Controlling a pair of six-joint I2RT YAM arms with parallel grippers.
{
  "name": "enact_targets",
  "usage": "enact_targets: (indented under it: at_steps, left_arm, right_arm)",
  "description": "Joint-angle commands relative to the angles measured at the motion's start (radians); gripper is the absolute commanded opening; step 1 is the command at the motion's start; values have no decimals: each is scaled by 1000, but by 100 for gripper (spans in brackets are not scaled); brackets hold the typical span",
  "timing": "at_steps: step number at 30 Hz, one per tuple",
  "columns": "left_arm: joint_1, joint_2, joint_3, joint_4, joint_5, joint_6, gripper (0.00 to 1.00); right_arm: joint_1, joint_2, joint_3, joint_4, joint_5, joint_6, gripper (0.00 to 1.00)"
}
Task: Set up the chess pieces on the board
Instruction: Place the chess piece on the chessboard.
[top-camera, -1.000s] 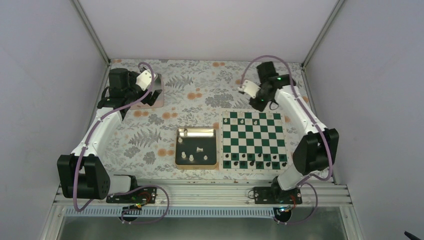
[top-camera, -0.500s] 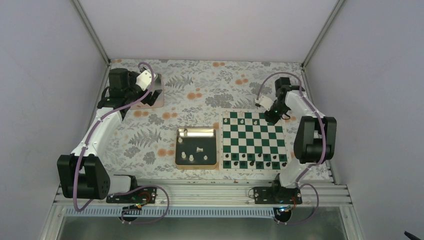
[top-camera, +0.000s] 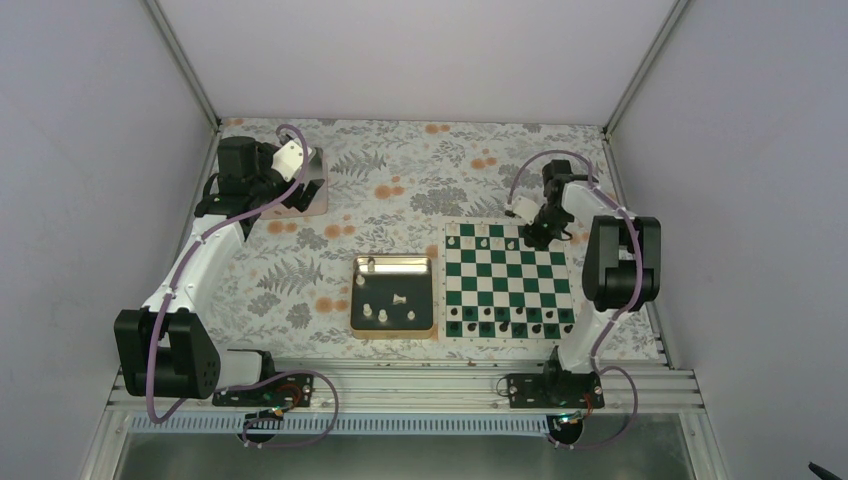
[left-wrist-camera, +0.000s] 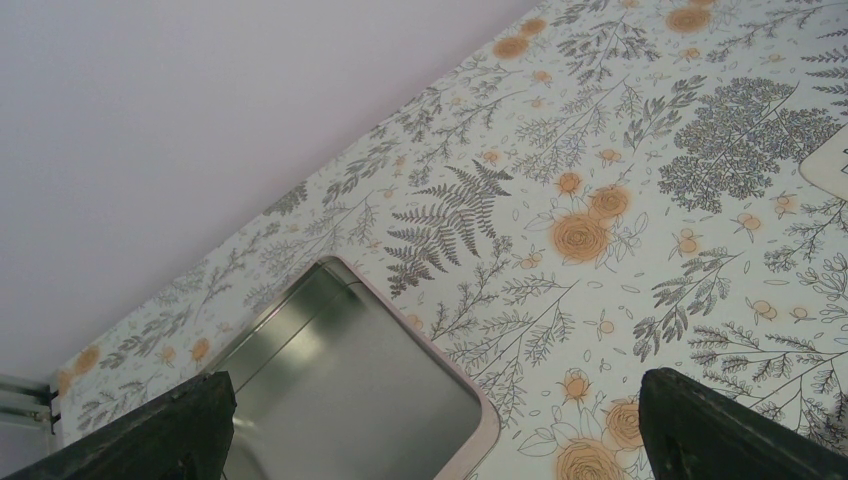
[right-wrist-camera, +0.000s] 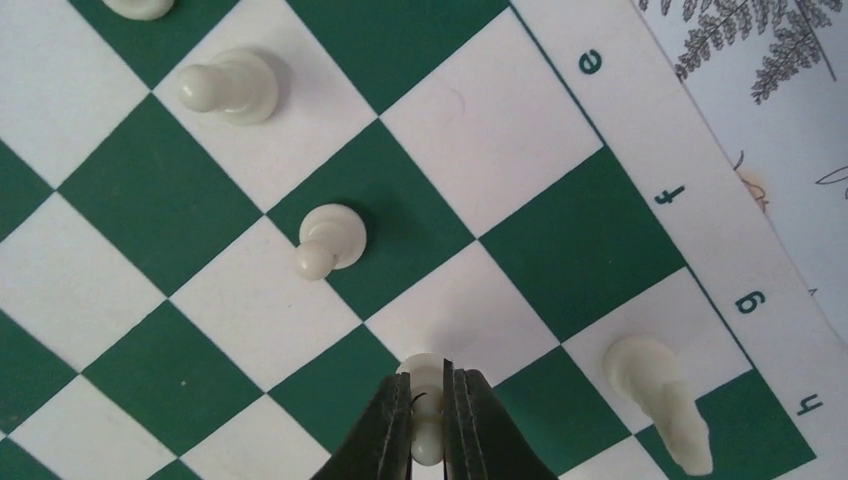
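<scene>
Pinched shut on a white piece (right-wrist-camera: 425, 372), the right gripper (right-wrist-camera: 428, 400) should set it upright and square-centred by the far edge of the board (right-wrist-camera: 640, 150).

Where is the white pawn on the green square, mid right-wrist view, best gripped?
Come straight down on the white pawn and pinch its round head: it stands upright on a wider base, clear of the white piece in the right gripper.

Pawn (right-wrist-camera: 422, 366) mostly hidden (inside right end effector (right-wrist-camera: 428, 392))
</scene>
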Motion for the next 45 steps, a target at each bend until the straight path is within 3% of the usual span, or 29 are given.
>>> enact_targets:
  at_steps: [1, 16, 30, 35, 45]
  left_arm:
    - [2, 3, 15, -4, 16, 4, 100]
    - [3, 10, 14, -8, 18, 11, 100]
    - [2, 6, 18, -14, 21, 12, 100]
    - [2, 3, 16, -14, 18, 12, 100]
    - [2, 0, 15, -10, 8, 11, 100]
  right_arm:
    - [-6, 36, 43, 26, -11, 3, 8]
    - [-8, 80, 62, 20, 3, 8, 10]
    - [18, -55, 168, -50, 8, 27, 30]
    - [159, -123, 224, -114, 31, 62, 31]
    - [722, -87, 243, -181, 71, 192, 34]
